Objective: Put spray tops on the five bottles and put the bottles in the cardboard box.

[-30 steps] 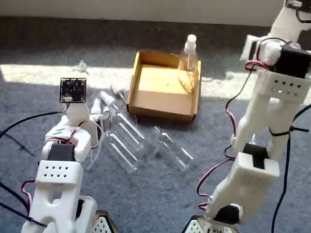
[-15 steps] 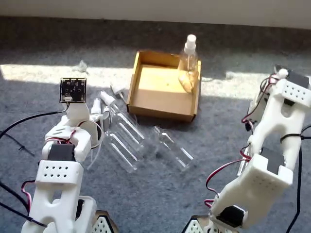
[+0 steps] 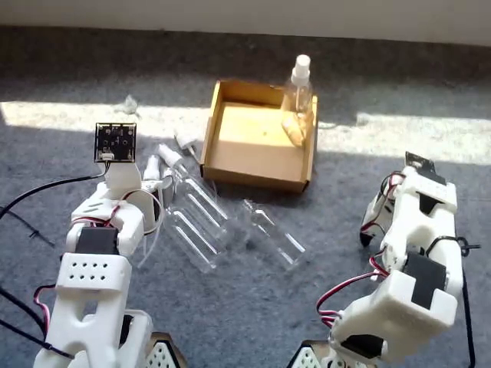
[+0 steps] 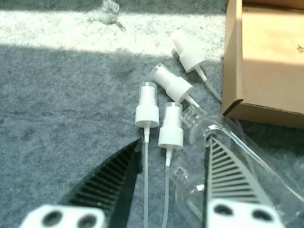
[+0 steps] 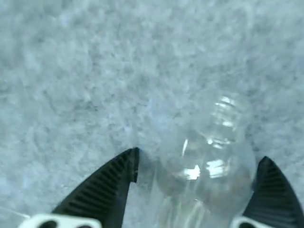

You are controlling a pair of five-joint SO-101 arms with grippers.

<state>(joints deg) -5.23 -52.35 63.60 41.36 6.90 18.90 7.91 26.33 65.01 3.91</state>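
Hard sunlight bands the far side of the grey fuzzy carpet (image 3: 77,115); nearer parts lie shaded; glints dot the clear plastic bottle (image 5: 204,166).

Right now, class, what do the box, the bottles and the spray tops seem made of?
Box: matte brown cardboard, judging by its folded walls. Bottles: clear and glossy with highlights, probably plastic, possibly glass. Spray tops: smooth white, likely plastic.

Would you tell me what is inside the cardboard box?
One bottle with a spray top, in the box's far right corner. The near wall hides a strip of floor.
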